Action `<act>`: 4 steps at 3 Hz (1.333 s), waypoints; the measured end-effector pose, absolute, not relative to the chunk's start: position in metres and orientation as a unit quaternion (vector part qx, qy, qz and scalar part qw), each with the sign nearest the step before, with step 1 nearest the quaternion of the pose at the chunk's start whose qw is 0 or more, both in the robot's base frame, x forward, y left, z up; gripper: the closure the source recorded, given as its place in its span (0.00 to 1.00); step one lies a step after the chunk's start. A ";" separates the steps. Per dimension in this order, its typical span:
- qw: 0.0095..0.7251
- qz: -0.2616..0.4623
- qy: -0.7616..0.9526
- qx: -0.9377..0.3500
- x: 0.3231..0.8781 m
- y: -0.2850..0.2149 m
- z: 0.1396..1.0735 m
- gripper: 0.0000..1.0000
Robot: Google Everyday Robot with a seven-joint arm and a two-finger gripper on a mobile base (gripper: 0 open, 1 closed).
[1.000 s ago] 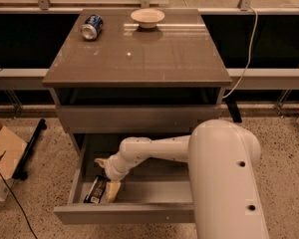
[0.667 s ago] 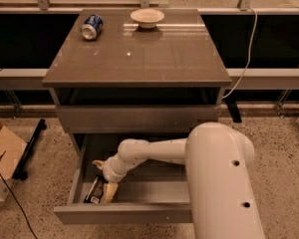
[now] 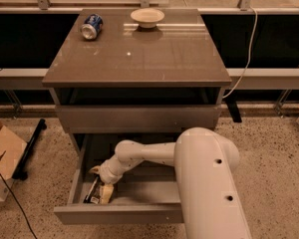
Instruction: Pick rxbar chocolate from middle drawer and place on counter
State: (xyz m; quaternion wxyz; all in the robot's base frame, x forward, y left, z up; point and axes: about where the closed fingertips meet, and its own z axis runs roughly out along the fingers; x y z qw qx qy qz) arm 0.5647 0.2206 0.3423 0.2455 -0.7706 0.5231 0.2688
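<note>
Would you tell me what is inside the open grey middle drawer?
In the grey drawer, near its left wall, lies a flat black rxbar chocolate wrapper, the gripper at it. The white arm covers the right side.

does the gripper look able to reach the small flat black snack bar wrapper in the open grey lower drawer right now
Probably yes. The wide grey drawer stands open, nothing lies over the flat black wrapper near its front wall, and the gripper sits inside the drawer right beside it.
</note>
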 end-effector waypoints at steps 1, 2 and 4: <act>0.244 0.271 0.524 -0.770 0.564 0.221 0.342 0.50; 0.244 0.271 0.524 -0.770 0.564 0.221 0.344 0.73; 0.244 0.271 0.524 -0.770 0.564 0.221 0.352 1.00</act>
